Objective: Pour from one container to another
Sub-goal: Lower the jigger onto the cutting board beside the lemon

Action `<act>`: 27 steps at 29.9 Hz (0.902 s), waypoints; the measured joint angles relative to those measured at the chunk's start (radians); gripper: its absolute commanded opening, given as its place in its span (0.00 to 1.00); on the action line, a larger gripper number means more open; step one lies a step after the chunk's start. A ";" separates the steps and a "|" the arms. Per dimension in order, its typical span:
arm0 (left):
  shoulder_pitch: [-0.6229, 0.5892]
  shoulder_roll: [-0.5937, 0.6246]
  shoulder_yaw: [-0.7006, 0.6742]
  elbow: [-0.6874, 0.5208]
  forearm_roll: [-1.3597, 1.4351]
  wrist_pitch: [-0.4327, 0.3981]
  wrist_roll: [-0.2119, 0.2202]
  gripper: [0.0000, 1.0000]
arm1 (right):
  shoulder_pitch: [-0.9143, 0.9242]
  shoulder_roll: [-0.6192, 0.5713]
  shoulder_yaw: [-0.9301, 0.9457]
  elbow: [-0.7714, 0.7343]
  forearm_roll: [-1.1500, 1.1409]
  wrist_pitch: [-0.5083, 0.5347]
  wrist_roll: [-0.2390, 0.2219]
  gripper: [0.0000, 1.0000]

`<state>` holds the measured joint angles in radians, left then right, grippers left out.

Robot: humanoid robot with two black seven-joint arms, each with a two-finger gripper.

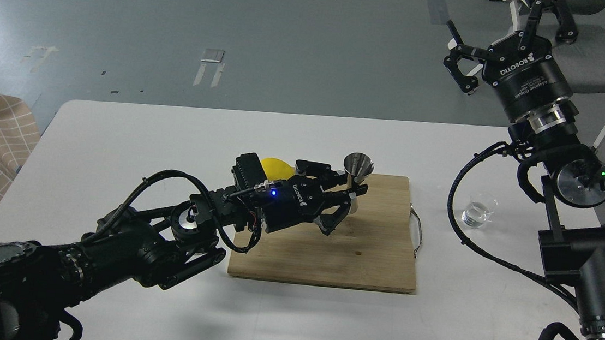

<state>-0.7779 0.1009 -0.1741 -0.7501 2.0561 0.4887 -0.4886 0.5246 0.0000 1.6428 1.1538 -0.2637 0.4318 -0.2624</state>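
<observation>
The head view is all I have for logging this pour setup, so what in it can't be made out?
- Yellow object: mostly hidden behind the left gripper; identity unclear.
- Jigger: lower cone covered by the fingers; contents not visible.
- Glass tumbler: too small and clear to judge the liquid level.
- Right gripper: one finger cut off by the top edge.

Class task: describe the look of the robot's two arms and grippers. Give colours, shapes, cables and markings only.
Both arms are black, built of chunky cylindrical segments with silver metal rings at some joints. Loose black cables loop alongside each. The left gripper and right gripper are black, two-fingered, with jointed linkage fingers and white "ROBOTIQ" lettering. A blue light glows by the left one; a green light on the right arm.
</observation>
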 measured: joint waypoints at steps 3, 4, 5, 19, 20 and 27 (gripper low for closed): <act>-0.001 -0.013 0.018 0.019 -0.001 0.000 0.000 0.01 | 0.000 0.000 0.000 0.000 0.000 0.000 0.000 1.00; -0.001 -0.015 0.021 0.021 -0.001 0.000 0.000 0.01 | 0.000 0.000 0.000 0.000 0.000 0.000 0.000 1.00; -0.001 -0.016 0.023 0.022 -0.001 0.000 0.000 0.01 | 0.000 0.000 0.000 0.000 0.000 0.000 0.000 1.00; 0.001 -0.028 0.025 0.068 -0.009 0.000 0.000 0.01 | 0.000 0.000 0.000 0.001 0.000 0.000 0.000 1.00; 0.001 -0.028 0.025 0.069 -0.010 0.000 0.000 0.01 | 0.000 0.000 0.000 0.002 0.000 0.000 0.000 1.00; 0.028 -0.027 0.024 0.071 -0.011 0.000 0.000 0.01 | 0.000 0.000 0.000 0.003 0.000 0.000 0.000 1.00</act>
<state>-0.7497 0.0736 -0.1497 -0.6795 2.0452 0.4887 -0.4887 0.5247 0.0000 1.6429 1.1567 -0.2639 0.4323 -0.2624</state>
